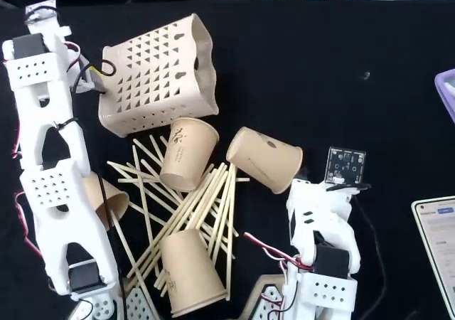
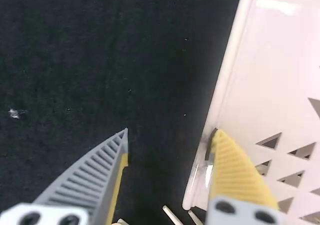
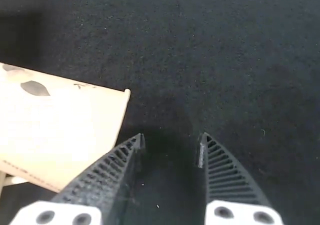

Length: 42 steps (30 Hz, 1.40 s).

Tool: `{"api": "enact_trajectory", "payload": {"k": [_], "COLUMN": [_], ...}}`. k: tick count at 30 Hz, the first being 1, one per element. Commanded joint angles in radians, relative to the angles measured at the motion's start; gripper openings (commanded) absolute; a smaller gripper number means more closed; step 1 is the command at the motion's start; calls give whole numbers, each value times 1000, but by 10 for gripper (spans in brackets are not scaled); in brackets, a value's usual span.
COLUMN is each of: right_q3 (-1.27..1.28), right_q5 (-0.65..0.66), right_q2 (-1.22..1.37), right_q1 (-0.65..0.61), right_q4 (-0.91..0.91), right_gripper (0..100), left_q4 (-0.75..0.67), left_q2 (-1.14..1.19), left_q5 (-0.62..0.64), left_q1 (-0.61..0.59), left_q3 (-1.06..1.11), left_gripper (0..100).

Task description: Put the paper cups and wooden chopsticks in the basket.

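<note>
The basket [image 1: 153, 71] lies tipped on its side at the far left of the table [image 1: 341, 64], its mouth seemingly facing sideways. Nothing can drop in from above, so I judge it needs righting first. That would explain the left gripper [image 2: 170, 135], which sits at one end of the basket with its jaws apart and empty. One jaw touches, or nearly touches, the basket's wall (likely lining up a hold there).

The right gripper [image 3: 171, 137] is likewise spread and empty, low over bare cloth. A cup [image 3: 55, 135] lies on its side just beside one jaw, not between them, so a small sideways shift seems needed before it can close.

Three more cups [image 1: 186, 153] and the chopsticks [image 1: 188, 210] lie heaped near the basket, one cup partly under the left arm. All are outside the basket.
</note>
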Motion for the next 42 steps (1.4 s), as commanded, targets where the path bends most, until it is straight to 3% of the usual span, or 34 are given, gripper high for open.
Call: {"api": "enact_trajectory", "payload": {"k": [1, 14, 30, 37, 42], "right_q3": [-2, -2, -2, -2, -2], "right_q5": [12, 12, 12, 12, 12], "right_q2": [-90, -90, -90, -90, -90], "right_q1": [23, 23, 23, 23, 23], "right_q4": [3, 5, 5, 5, 5], "right_gripper": [183, 182, 183, 183, 183], "left_q4": [-5, -5, 91, 94, 95], "left_q2": [-2, 110, 114, -41, -301], "left_q5": [-11, -11, 0, 91, 103], "left_q1": [-22, -53, -232, -239, -176], "left_q3": [-21, -90, -615, -521, -297], "left_gripper": [260, 260, 260, 264, 264]}}
